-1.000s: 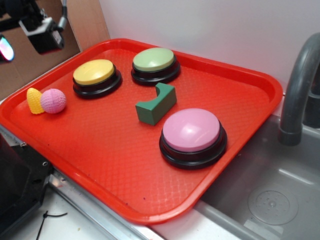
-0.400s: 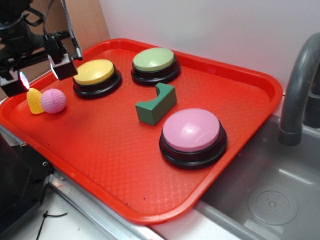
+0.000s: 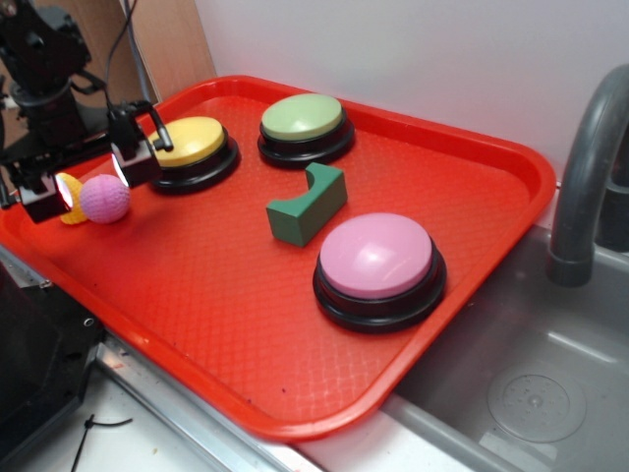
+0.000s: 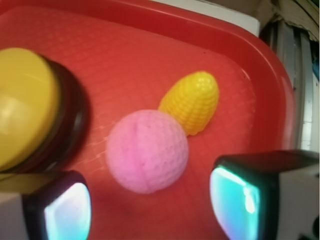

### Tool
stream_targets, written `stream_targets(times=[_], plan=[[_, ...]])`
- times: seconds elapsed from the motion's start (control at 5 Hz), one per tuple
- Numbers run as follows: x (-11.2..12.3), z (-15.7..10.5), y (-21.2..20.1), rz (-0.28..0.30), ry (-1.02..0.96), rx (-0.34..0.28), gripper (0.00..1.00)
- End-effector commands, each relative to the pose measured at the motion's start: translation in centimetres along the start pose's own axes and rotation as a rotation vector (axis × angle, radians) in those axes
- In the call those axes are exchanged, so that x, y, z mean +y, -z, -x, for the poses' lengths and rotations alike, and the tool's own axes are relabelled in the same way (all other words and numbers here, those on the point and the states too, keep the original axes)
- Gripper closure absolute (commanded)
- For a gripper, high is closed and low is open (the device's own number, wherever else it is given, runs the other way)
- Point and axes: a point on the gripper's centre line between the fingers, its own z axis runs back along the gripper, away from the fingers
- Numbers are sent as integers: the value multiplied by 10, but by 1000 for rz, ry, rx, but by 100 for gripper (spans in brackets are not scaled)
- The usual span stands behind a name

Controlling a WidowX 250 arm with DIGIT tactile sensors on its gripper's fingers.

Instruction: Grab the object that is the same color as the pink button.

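The pink ball (image 3: 105,199) is round, so it has no long axis and points no particular way; a faint seam crosses its dimpled surface in the wrist view (image 4: 147,151). It sits on the red tray (image 3: 226,285) near the tray's left corner, touching the yellow corn piece (image 4: 191,101), whose narrow tip points away from the wrist camera. The yellow-topped button (image 3: 190,150) stands just beside the ball, toward the tray's back.

The end effector (image 3: 95,181) is spread wide, one finger on each side of the ball, holding nothing. In the wrist view the two fingers (image 4: 60,210) frame the ball with red tray showing between each pad and the ball, so no contact is visible. In the exterior view the far finger overlaps the yellow-topped button's edge, and the near finger covers part of the corn piece.

The pink button (image 3: 379,267), a large dome on a black base, stands well apart toward the tray's right side, with the dark green notched block (image 3: 306,205) between it and the green-topped button (image 3: 305,127).

The arm's upper part is cut off at the frame's top left. Whether the fingertips touch the tray cannot be told.
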Motion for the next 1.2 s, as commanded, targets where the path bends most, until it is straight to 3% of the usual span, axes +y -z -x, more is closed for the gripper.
stream_targets(times=[0.0, 0.2, 0.4, 0.6, 1.0], plan=[[5, -8, 16, -29, -8, -70, 0], [6, -9, 18, -37, -10, -76, 0], [6, -8, 19, -37, 1, -81, 100], [7, -9, 17, -35, -2, -79, 100], [1, -11, -2, -39, 144, -4, 100]])
